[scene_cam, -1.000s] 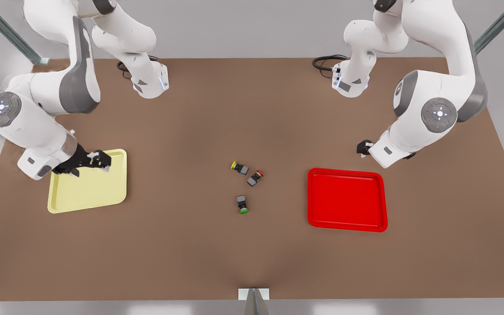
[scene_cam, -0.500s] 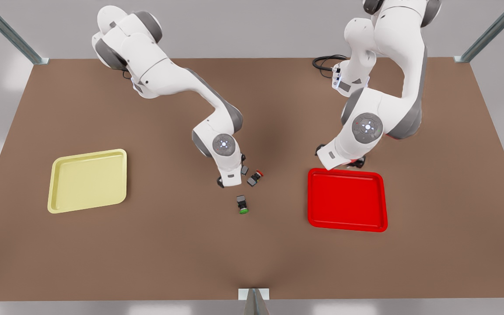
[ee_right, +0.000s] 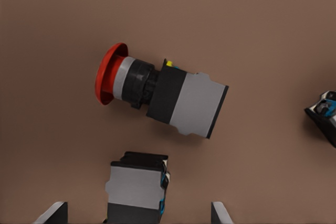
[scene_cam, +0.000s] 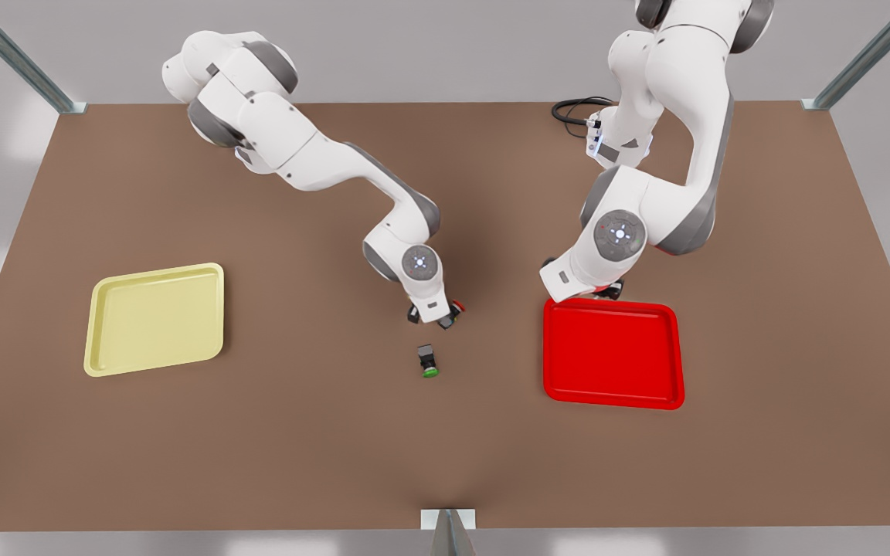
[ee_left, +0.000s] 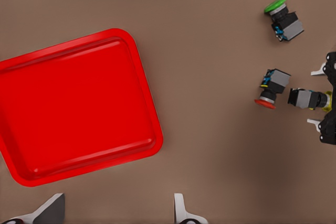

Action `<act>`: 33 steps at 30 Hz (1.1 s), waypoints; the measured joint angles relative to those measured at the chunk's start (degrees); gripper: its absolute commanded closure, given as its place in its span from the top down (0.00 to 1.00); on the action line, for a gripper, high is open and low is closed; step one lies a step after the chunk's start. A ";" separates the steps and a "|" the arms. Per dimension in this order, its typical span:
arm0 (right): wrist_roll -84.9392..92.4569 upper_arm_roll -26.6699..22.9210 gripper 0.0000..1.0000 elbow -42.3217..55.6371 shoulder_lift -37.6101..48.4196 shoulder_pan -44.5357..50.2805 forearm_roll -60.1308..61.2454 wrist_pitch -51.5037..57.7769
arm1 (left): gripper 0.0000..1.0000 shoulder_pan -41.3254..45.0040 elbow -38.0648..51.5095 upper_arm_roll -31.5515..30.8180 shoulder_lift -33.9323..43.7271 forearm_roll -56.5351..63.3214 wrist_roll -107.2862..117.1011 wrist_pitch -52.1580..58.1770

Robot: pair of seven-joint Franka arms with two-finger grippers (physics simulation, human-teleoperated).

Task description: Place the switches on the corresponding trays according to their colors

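The right tool [scene_cam: 433, 313] straddles the yellow switch [ee_left: 310, 98] open, the left tool [ee_left: 118, 211] waits open beside the red tray [scene_cam: 612, 352]; neither switch is delivered.

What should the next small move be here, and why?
Probably shut the right gripper: its open fingers flank the yellow switch, beside the red switch. The left gripper waits open by the red tray.

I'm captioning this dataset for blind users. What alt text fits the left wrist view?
The left gripper hangs open over a brown table beside a bright red plastic tray. Farther off, the right gripper straddles the yellow-capped switch, with a red-capped switch and a green-capped switch nearby.
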State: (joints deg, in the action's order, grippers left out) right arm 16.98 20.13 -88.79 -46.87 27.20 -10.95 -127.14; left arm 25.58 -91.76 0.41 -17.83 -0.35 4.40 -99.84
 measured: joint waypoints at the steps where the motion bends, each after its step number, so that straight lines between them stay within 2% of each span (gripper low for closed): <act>1: -0.18 0.00 1.00 0.02 -0.31 0.13 -0.04 -0.49 | 1.00 0.00 0.00 -0.06 -0.02 0.00 0.00 0.00; 4: 0.06 0.00 0.98 -0.02 -1.05 0.13 -0.96 -1.88 | 1.00 -0.02 0.09 -0.03 -0.19 0.00 0.00 0.00; 6: 0.36 0.35 0.87 -0.03 -0.21 -0.31 -1.01 -0.08 | 1.00 -0.01 0.18 0.00 -0.19 -0.01 0.00 0.00; 12: 0.13 0.44 0.87 -1.38 1.27 0.27 -1.35 0.40 | 1.00 -0.03 0.18 0.03 -0.19 -0.01 0.00 0.09; 15: 0.24 0.70 0.81 -1.59 0.98 -0.39 -1.44 0.40 | 1.00 -0.01 0.21 0.03 -0.28 -0.01 0.00 0.08; 18: -0.04 0.78 0.69 -1.91 1.05 -0.31 -1.45 0.20 | 1.00 -0.08 0.18 0.03 -0.28 -0.01 0.00 0.00; 20: -0.09 0.70 0.64 -1.91 0.92 -0.31 -1.45 0.07 | 1.00 -0.01 0.18 0.03 -0.37 -0.01 0.00 0.01; 33: -0.19 0.78 0.63 -2.53 0.65 -0.31 -1.45 -1.61 | 1.00 -0.10 0.23 0.03 -0.46 0.06 -0.09 -0.09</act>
State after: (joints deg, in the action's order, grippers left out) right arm 16.79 20.91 -91.32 -46.22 26.89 -12.39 -128.75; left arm 25.48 -91.53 0.44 -18.29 -0.29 4.31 -99.93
